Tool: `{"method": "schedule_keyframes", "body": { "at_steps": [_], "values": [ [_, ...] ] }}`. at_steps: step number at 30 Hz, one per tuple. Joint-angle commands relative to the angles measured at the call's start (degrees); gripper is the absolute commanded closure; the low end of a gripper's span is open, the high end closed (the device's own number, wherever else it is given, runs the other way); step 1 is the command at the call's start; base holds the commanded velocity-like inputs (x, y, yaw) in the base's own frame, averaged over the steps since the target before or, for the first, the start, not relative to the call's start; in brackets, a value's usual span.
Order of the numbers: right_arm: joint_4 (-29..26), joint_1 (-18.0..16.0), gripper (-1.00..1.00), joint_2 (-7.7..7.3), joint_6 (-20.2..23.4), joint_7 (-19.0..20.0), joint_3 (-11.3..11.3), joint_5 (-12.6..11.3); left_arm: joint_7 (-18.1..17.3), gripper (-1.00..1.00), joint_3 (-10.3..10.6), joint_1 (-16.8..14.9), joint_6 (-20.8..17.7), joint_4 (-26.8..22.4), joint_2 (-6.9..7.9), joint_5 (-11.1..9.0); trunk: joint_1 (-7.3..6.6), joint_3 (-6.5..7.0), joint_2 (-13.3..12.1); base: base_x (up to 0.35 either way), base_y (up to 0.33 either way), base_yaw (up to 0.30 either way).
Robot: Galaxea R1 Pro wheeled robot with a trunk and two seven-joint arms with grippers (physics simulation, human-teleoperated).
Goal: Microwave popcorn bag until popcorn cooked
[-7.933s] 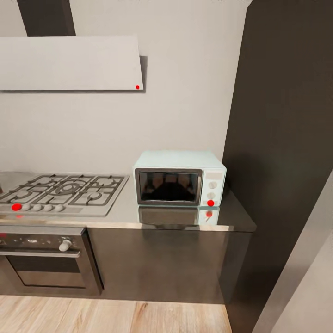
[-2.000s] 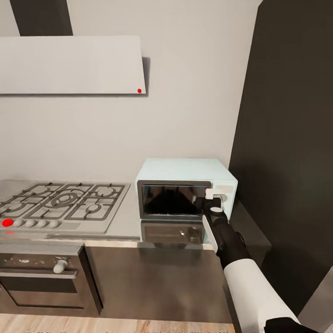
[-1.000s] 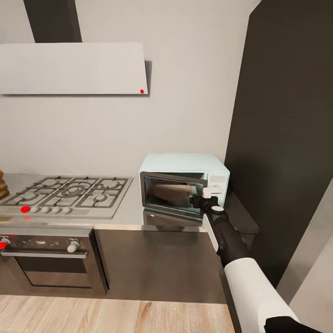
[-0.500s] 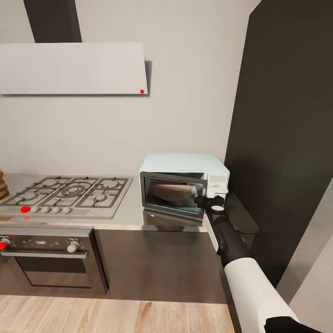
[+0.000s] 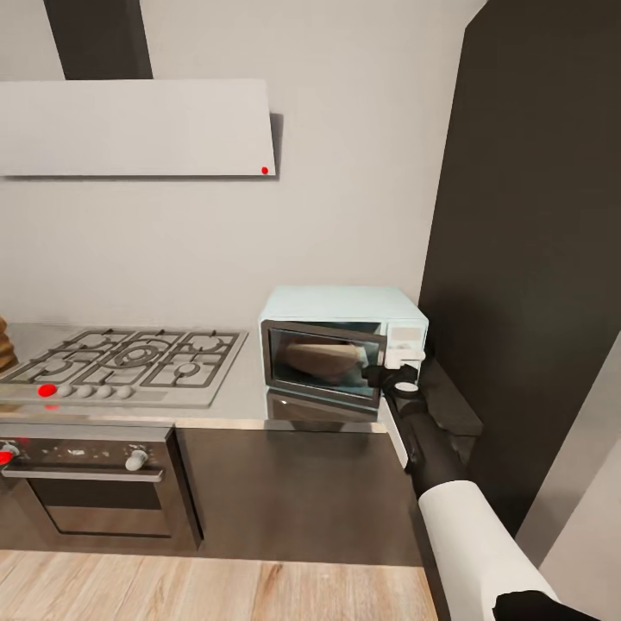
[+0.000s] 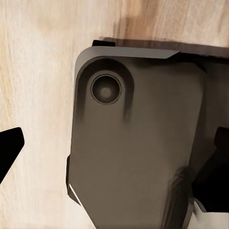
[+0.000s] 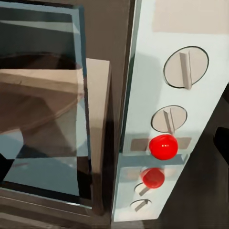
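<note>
**Microwave door ajar, right claw at its free edge**

Right claw (image 5: pixel 390 373) raised to the front of the pale blue microwave (image 5: pixel 345 304), right at the seam between dark glass door (image 5: pixel 321 360) and white control panel (image 7: pixel 174 95). Door swung partly out toward the claw, hinged on the side far from it, with a tan-brown reflection across the glass. Fingers too small and too hidden behind the white wrist block in the head view to judge: cannot tell whether spread or closed, nor whether gripping the door edge. From the right wrist camera: open gap between door edge and panel just ahead of the claw, two round knobs (image 7: pixel 185 67) stacked on the panel, red dot (image 7: pixel 163 146) below them, all mirrored in the shiny grey bench (image 5: pixel 241 392) underneath.

Beyond the microwave, away from the claw: steel gas hob (image 5: pixel 125 360) set in the bench, black-fronted oven (image 5: pixel 90 492) under it, white extractor hood (image 5: pixel 138 128) above. Tall dark cabinet (image 5: pixel 535 259) close on the claw's other side.

Left claw (image 6: pixel 109 157) over light wood floor (image 6: pixel 38 71) and a dark grey base plate (image 6: pixel 138 152); black fingertips (image 6: pixel 9 148) at opposite edges of the left wrist view, wide apart, holding nothing
</note>
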State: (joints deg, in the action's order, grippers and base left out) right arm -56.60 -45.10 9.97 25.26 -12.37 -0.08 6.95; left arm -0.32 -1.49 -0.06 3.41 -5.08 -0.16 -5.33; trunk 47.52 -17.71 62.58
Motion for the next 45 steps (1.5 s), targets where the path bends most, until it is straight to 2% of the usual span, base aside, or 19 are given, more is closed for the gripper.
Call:
{"method": "schedule_keyframes", "body": {
  "at_steps": [1,2,4,7,10,12,14,17,20,22,24,26,31,40,44,45],
  "values": [
    [-0.62,0.03,-1.00,0.03,1.25,0.08,-0.01,0.56,-0.03,-1.00,-0.10,0.02,0.11,-0.02,-0.01,-0.56,0.00,-0.07,0.04,0.000,0.000,0.000],
    [-1.42,-0.01,-1.00,0.03,2.03,0.12,0.03,0.43,-0.03,-1.00,-0.10,0.03,0.11,-0.02,-0.01,-0.56,0.00,-0.07,0.04,0.000,0.000,0.000],
    [-6.50,-0.20,-1.00,-0.38,4.97,1.64,0.18,0.04,-0.03,-1.00,-0.10,0.02,0.11,-0.01,-0.01,-0.56,0.00,-0.07,0.04,0.000,0.000,0.000],
    [-11.12,-0.12,-1.00,-2.75,8.62,6.07,0.26,-0.07,-0.03,-1.00,-0.10,0.04,0.11,-0.02,-0.02,-0.56,0.00,-0.07,0.04,0.000,0.000,0.000],
    [-11.94,1.38,-1.00,-6.84,9.65,10.95,0.27,-0.17,-0.03,-1.00,-0.10,0.02,0.11,0.00,-0.01,-0.56,0.00,-0.07,0.04,0.000,0.000,0.000],
    [-11.96,2.60,-1.00,-8.91,9.76,14.76,0.26,-0.19,-0.03,-1.00,-0.10,0.01,0.11,0.00,-0.01,-0.56,0.00,-0.07,0.04,0.000,0.000,0.000],
    [-11.05,2.96,-1.00,-10.58,9.76,17.80,0.26,-0.04,-0.03,-1.00,-0.10,0.00,0.11,-0.01,-0.01,-0.56,0.00,-0.07,0.04,0.000,0.000,0.000],
    [-9.09,3.06,-1.00,-12.23,9.27,18.75,0.07,0.01,-0.03,-1.00,-0.10,-0.01,0.11,-0.02,-0.01,-0.56,0.00,-0.07,0.04,0.000,0.000,0.000],
    [-8.44,3.08,-1.00,-12.67,8.87,18.29,-0.50,0.12,-0.03,-1.00,-0.10,0.03,0.11,-0.02,-0.01,-0.56,0.00,-0.07,0.04,0.000,0.000,0.000],
    [-8.30,3.08,-1.00,-12.76,7.45,18.13,-4.01,0.14,-0.03,-1.00,-0.10,0.02,0.11,-0.04,-0.01,-0.56,0.00,-0.07,0.04,0.000,0.000,0.000],
    [-8.24,3.08,-1.00,-12.72,4.59,18.07,-6.46,0.18,-0.03,-1.00,-0.10,-0.01,0.11,-0.14,-0.01,-0.56,0.00,-0.07,0.04,0.000,0.000,0.000],
    [-7.91,3.08,-1.00,-12.67,1.96,17.89,-7.48,0.17,-0.03,-1.00,-0.10,0.02,0.11,-0.20,-0.06,-0.53,0.00,-0.07,0.04,0.000,0.000,0.000],
    [-4.88,3.08,-1.00,-12.62,-1.15,16.73,-8.11,0.35,-0.03,-1.00,-0.10,0.05,0.11,-0.42,-0.10,-0.40,0.00,-0.07,0.04,0.000,0.000,0.000],
    [-4.40,3.08,-1.00,-12.54,-1.38,16.65,-7.76,0.89,-0.03,-1.00,-0.06,0.02,0.10,-0.04,-0.03,-0.38,0.00,-0.07,0.04,0.030,0.000,0.000],
    [-3.10,3.08,-1.00,-12.17,-2.68,17.94,-8.09,2.16,0.03,-1.00,-0.11,-0.03,0.11,-0.21,0.01,-0.54,0.00,-0.07,0.04,0.000,0.000,0.000],
    [-2.78,3.08,-1.00,-12.17,-3.00,18.27,-8.09,1.88,0.06,-1.00,-0.11,-0.03,0.11,-0.24,0.00,-0.54,0.00,-0.07,0.04,0.000,0.000,0.000]
  ]
}}
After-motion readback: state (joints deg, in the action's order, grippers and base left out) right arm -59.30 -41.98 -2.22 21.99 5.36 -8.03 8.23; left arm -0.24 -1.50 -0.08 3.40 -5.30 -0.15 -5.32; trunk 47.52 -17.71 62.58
